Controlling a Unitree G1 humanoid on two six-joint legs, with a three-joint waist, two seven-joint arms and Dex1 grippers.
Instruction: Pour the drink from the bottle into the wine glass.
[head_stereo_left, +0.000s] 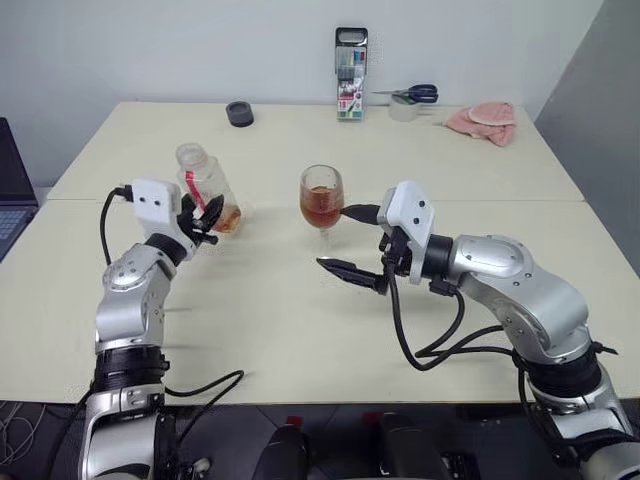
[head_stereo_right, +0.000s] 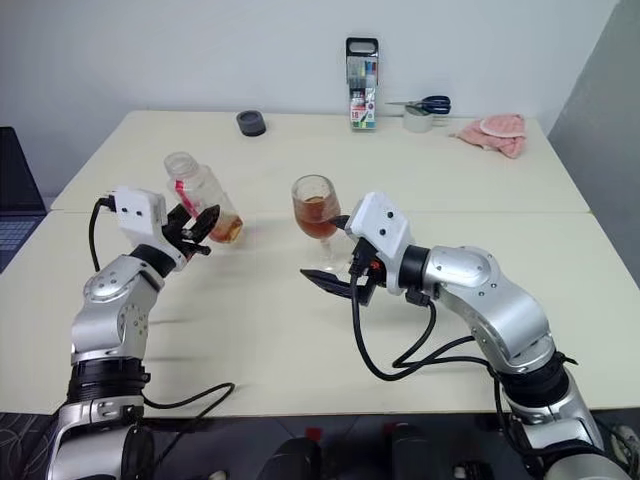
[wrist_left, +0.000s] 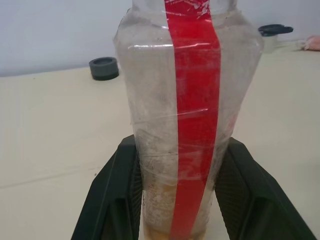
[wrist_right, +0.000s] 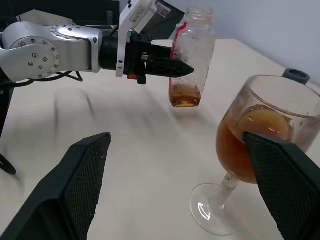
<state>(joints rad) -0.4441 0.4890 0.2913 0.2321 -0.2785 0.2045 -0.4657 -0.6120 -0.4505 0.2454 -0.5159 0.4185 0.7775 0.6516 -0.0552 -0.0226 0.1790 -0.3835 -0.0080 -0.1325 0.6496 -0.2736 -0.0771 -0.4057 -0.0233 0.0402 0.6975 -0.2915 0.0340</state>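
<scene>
Left gripper (head_stereo_left: 205, 215) grips the nearly empty bottle (head_stereo_left: 205, 185); right gripper (head_stereo_left: 350, 240) gapes beside the wine glass (head_stereo_left: 321, 197) of drink (head_stereo_left: 321, 207).

The bottle (wrist_left: 185, 100) was clear, scuffed plastic; the wine glass (wrist_right: 260, 145) was glossy glass; the desk (head_stereo_left: 300, 320) looked smooth and matt.

The bottle (head_stereo_left: 205, 188), clear plastic with a red label strip down its side and an open wide neck, stands close to upright, leaning slightly left, on the left of the table, with a little amber drink (wrist_right: 184, 96) left at its bottom. To its right, well apart, the wine glass (head_stereo_left: 321, 205) stands upright, its rounded bowl roughly half full of the same reddish-brown liquid
</scene>
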